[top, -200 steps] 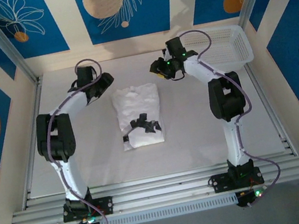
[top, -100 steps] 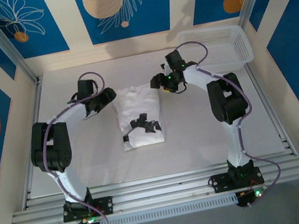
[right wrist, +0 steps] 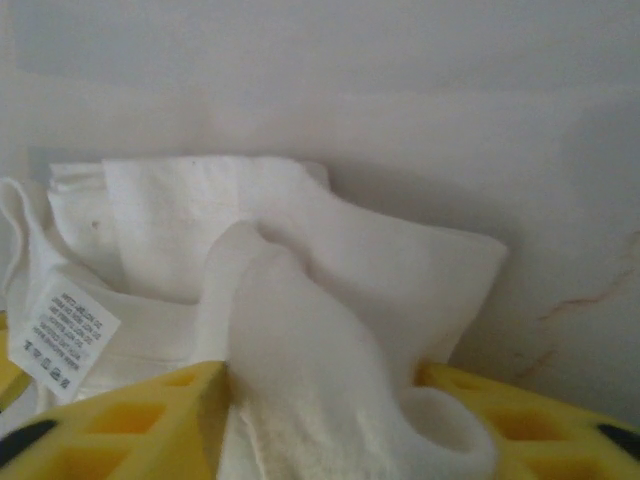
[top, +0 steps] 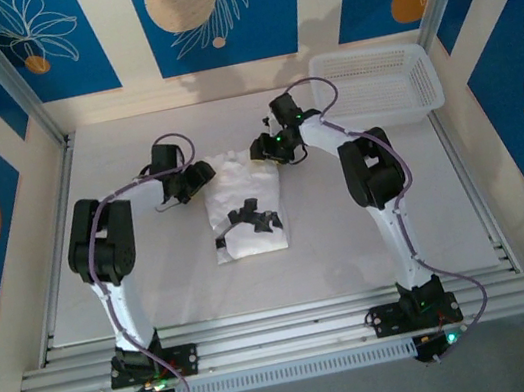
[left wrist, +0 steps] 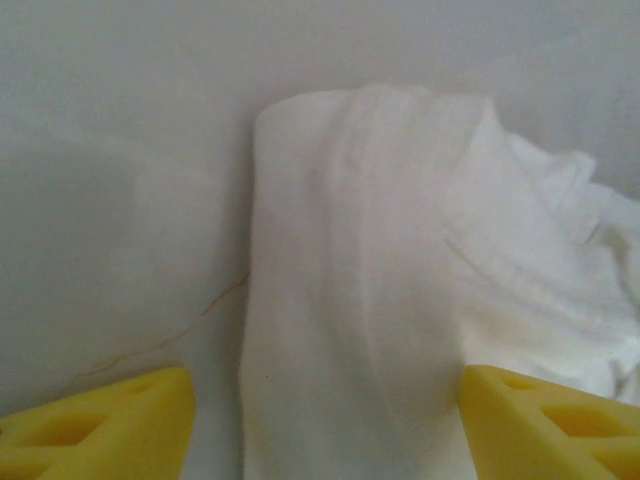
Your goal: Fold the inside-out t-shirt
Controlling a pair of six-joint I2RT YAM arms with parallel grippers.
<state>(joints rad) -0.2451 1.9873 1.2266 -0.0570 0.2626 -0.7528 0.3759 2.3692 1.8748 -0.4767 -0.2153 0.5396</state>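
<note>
The inside-out t-shirt point(top: 243, 204) lies folded into a narrow white rectangle in the middle of the table, with a black mark on its near half. My left gripper point(top: 200, 176) is at its far left corner. In the left wrist view that gripper point(left wrist: 325, 430) is open, its yellow fingertips point(left wrist: 110, 420) set either side of the shirt's edge point(left wrist: 360, 280). My right gripper point(top: 262, 147) is at the far right corner. In the right wrist view it point(right wrist: 320, 400) is half open and closing around a raised ridge of cloth point(right wrist: 300, 330), with a care tag point(right wrist: 65, 335) to the left.
A white mesh basket point(top: 374, 85) stands at the far right of the white table point(top: 135, 279). Aluminium rails point(top: 286, 334) run along the near edge by the arm bases. Blue patterned walls enclose the table on three sides.
Both arms have swung inward to the shirt's far corners. The right gripper came away from the basket and is closing around a fold of cloth. The shirt itself has not shifted.
</note>
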